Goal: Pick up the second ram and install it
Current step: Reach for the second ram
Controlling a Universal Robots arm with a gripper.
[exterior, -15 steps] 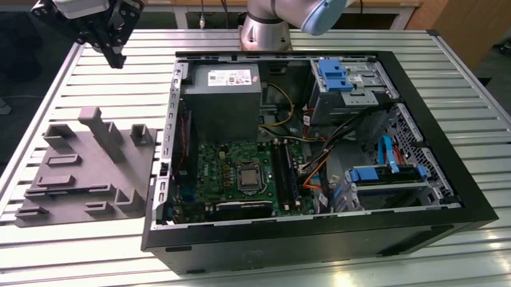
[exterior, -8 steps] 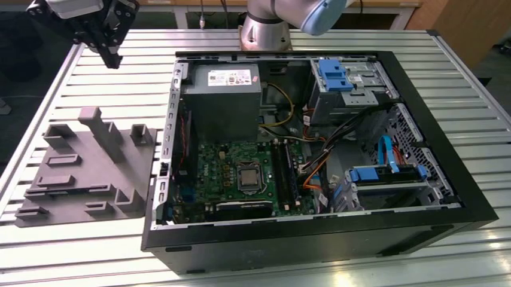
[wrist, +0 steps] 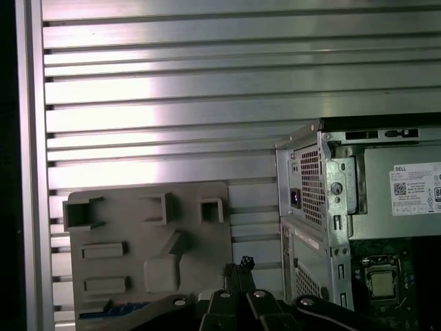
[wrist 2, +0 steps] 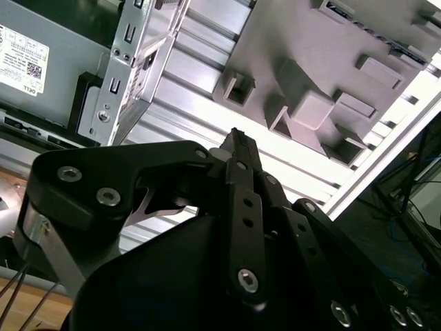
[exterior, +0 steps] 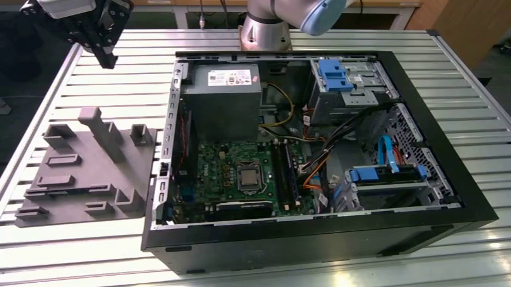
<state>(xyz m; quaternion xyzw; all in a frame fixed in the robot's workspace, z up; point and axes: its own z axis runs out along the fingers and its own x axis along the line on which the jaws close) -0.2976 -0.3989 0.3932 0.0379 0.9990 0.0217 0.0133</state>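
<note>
Grey plastic tray (exterior: 88,179) is lying at nine o'clock of the case (exterior: 319,239), probably for easy reach; the gripper (exterior: 108,63) is hovering at eleven o'clock, pinched narrow, carrying nothing.

Silver arm (exterior: 264,30) with a pale blue joint cap (exterior: 324,15); black jaws studded with screws.

Exterior view: gripper (exterior: 107,62) and arm (exterior: 267,30) cut off by the upper edge; memory slots (exterior: 284,173) too small to tell which are filled; near wall of the case (exterior: 319,236) hides the board's lower margin. First wrist view: gripper body covers part of the tray (wrist: 138,221); the case runs past the edge. Second wrist view: gripper body hides much of the bench (wrist 2: 200,69).
</note>
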